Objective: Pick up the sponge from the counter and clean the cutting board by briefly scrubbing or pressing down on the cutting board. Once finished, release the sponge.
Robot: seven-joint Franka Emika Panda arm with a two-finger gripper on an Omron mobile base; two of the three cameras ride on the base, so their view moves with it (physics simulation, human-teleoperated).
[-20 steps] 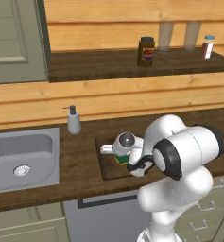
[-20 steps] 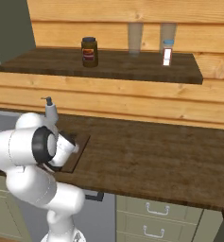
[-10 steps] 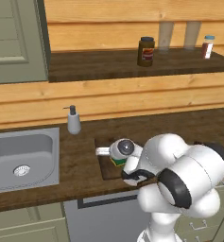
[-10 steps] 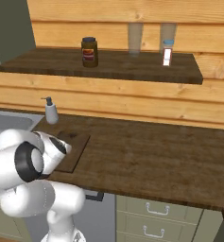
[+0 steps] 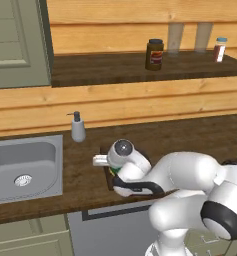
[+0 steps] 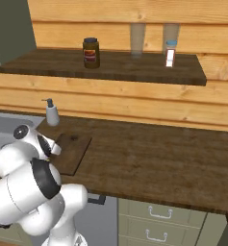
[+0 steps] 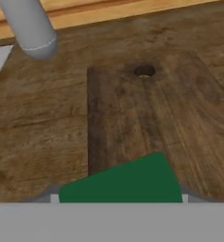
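The sponge [image 7: 123, 182] shows its dark green top at the bottom of the hand view, and my gripper [image 7: 119, 198] is shut on it, with a grey fingertip at each end. It sits low over the near end of the cutting board [image 7: 146, 118], a dark wooden rectangle whose small hole lies at the far end. In the left base view my hand [image 5: 104, 161] is down at the board's left edge [image 5: 108, 177], and the arm hides most of the board. From the right, the cutting board [image 6: 72, 149] lies on the counter [image 6: 149, 153] beside my hand.
A grey soap dispenser [image 5: 78, 128] stands just behind the board, near the steel sink [image 5: 20, 165] to the left. The shelf above carries a dark jar [image 5: 154, 54] and a small bottle. To the right of the board the counter [image 5: 190, 135] is bare wood.
The arm's elbow has swung down and toward the counter's front edge. The hand has stayed over the cutting board, slightly lower and further left.
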